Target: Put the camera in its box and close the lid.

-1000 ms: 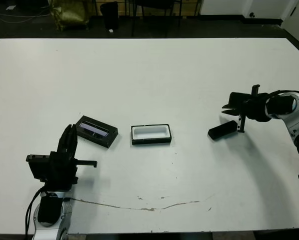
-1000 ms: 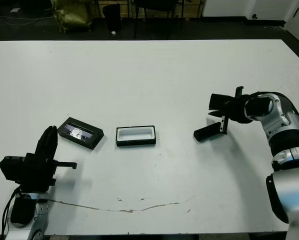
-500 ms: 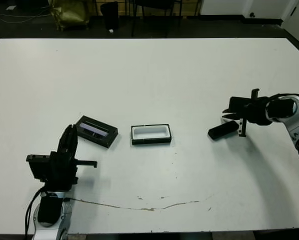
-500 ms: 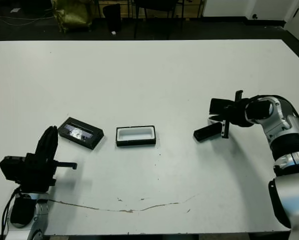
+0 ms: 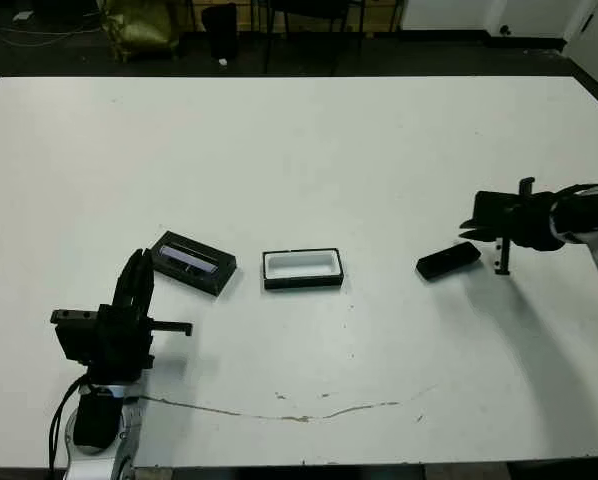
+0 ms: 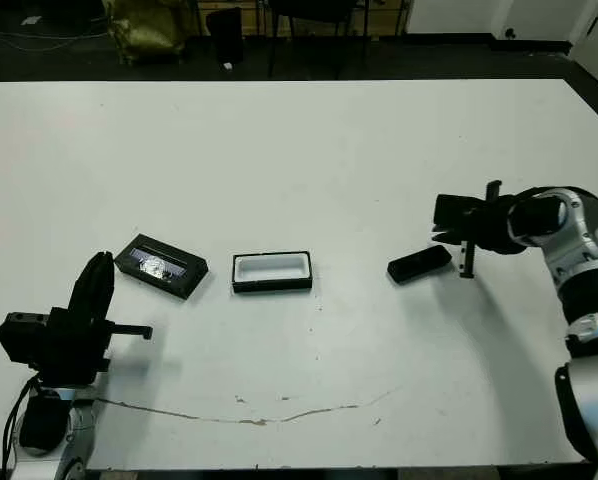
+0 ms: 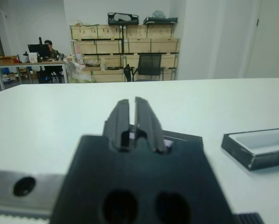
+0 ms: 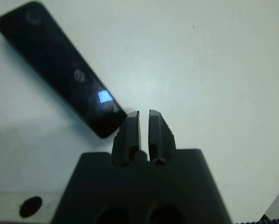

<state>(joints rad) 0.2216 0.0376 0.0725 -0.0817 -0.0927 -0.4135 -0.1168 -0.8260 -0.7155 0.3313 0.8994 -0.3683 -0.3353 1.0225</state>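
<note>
Camera (image 8: pixel 60 67) flat on the table (image 5: pixel 379 150), just beside the right arm's closed, empty fingers (image 8: pixel 132 130).

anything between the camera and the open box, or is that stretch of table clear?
Nothing visible. The camera lies flat to the right of the box, with only bare white table between them. The lid sits on the box's far side, to its left.

White table (image 5: pixel 309 150), lid (image 5: pixel 193 262), box (image 5: pixel 301 268), camera (image 5: pixel 448 261)

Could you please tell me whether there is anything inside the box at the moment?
The box shows only its white lining; nothing lies inside it. The camera lies apart on the table.
</note>
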